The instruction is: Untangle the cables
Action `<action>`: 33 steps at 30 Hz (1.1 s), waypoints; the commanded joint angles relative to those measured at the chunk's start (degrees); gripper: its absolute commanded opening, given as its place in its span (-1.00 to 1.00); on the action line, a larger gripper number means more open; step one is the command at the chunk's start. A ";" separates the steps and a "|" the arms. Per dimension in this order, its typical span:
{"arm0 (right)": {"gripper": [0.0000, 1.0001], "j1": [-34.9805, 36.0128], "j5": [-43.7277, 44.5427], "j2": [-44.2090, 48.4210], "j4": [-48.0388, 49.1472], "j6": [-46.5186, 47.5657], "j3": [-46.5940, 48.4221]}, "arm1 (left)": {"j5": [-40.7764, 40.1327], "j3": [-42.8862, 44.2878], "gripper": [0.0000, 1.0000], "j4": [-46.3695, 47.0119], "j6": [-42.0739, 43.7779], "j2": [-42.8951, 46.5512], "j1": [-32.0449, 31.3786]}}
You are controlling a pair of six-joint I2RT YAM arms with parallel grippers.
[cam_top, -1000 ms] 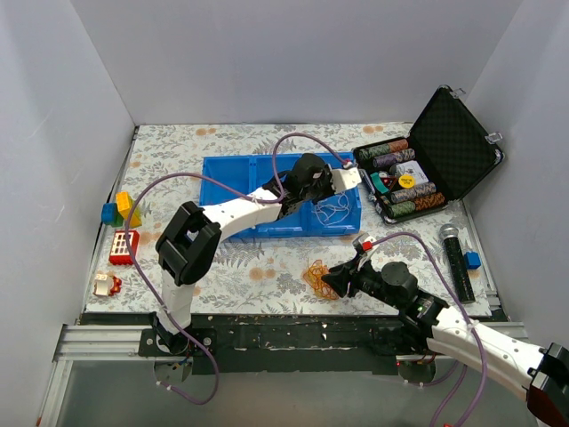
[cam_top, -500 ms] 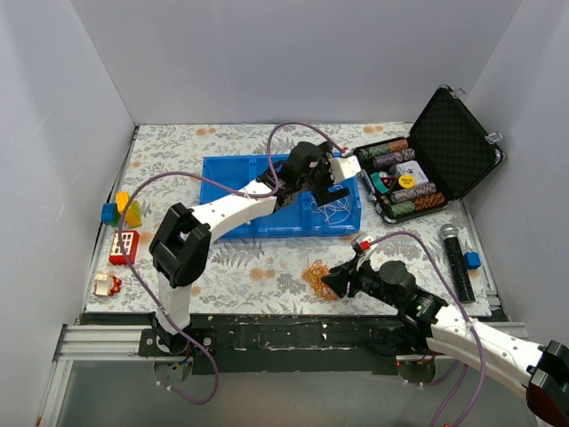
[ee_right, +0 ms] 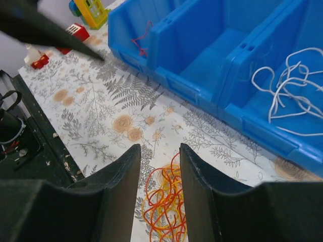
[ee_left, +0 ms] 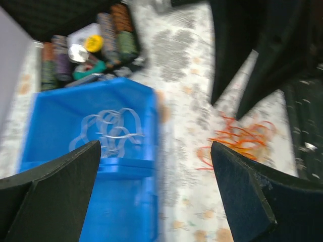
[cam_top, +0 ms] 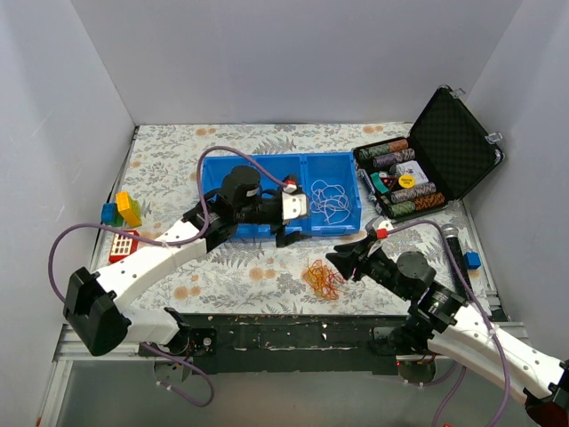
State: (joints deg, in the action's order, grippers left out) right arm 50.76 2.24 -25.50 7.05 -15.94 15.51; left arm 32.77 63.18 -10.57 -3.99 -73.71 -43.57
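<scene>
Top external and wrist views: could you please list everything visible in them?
table: one, floral top, under everything.
bin: one, blue, divided, table's middle.
white cords: one bunch, bin's right compartment.
dark red cord: one, bin's left end.
orange and yellow cords: one tangle, before the bin.
case: one, black, open, back right.
poker chips: several stacks, mixed colours, inside case.
microphone: one, black, right edge.
toy blocks: several, mixed colours, left edge.
left hand: one, black, open, at bin's front wall.
right hand: one, black, open, above orange tangle.
</scene>
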 commanded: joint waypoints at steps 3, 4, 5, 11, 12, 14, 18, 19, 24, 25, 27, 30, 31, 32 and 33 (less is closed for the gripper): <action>0.01 0.13 3.73 4.57 -5.11 1.36 5.05 | 14.33 -6.83 0.63 -8.42 -0.85 -3.54 -2.39; 0.03 0.13 3.74 5.27 -5.29 1.35 5.23 | 15.12 -7.54 0.57 -8.42 -0.41 -4.33 -2.74; 0.03 0.13 3.91 5.72 -5.20 1.35 5.32 | 15.82 -8.24 0.52 -8.42 0.29 -5.29 -3.27; -0.06 0.13 6.46 5.11 -8.88 1.00 6.73 | 16.71 -9.74 0.08 -6.40 3.72 -11.79 -5.03; -0.08 0.13 6.63 4.84 -9.16 1.00 6.82 | 16.79 -9.13 0.04 -6.05 3.73 -12.76 -5.03; -0.12 0.13 6.99 4.41 -9.51 0.92 6.73 | 16.88 -7.99 -0.03 -5.34 5.55 -14.78 -5.03; -0.17 0.13 7.08 3.88 -9.07 0.92 6.20 | 17.15 -7.19 -0.24 -2.36 5.66 -18.12 -5.03; -0.18 0.13 7.08 3.79 -8.98 0.92 6.03 | 16.80 -7.19 -0.24 -0.79 5.05 -18.66 -5.03; -0.20 0.13 6.46 3.44 -8.63 0.74 5.85 | 15.31 -7.19 -0.25 2.91 4.78 -20.24 -5.03; -0.20 0.13 6.29 3.35 -8.46 0.57 5.76 | 14.78 -7.19 -0.25 3.62 4.61 -20.24 -5.03; -0.21 0.13 5.93 3.17 -8.11 0.30 5.59 | 14.07 -6.93 -0.25 4.15 4.52 -20.68 -5.03; -0.21 0.13 5.50 2.91 -7.58 -0.14 5.15 | 14.16 -6.49 -0.25 3.71 4.60 -21.30 -5.03; -0.22 0.13 5.23 2.91 -7.66 -0.14 5.06 | 14.33 -6.58 -0.25 3.63 4.95 -21.30 -5.12; -0.22 0.13 5.06 2.82 -7.66 -0.14 4.88 | 14.33 -6.66 -0.25 3.89 5.04 -21.30 -5.03; -0.22 0.13 5.05 2.82 -7.66 -0.23 4.88 | 14.16 -6.75 -0.25 4.15 4.78 -21.30 -5.03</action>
State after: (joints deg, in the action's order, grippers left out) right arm 50.76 8.12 -22.61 -3.09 -15.51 19.68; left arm 46.85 54.87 -8.05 0.23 -95.24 -48.60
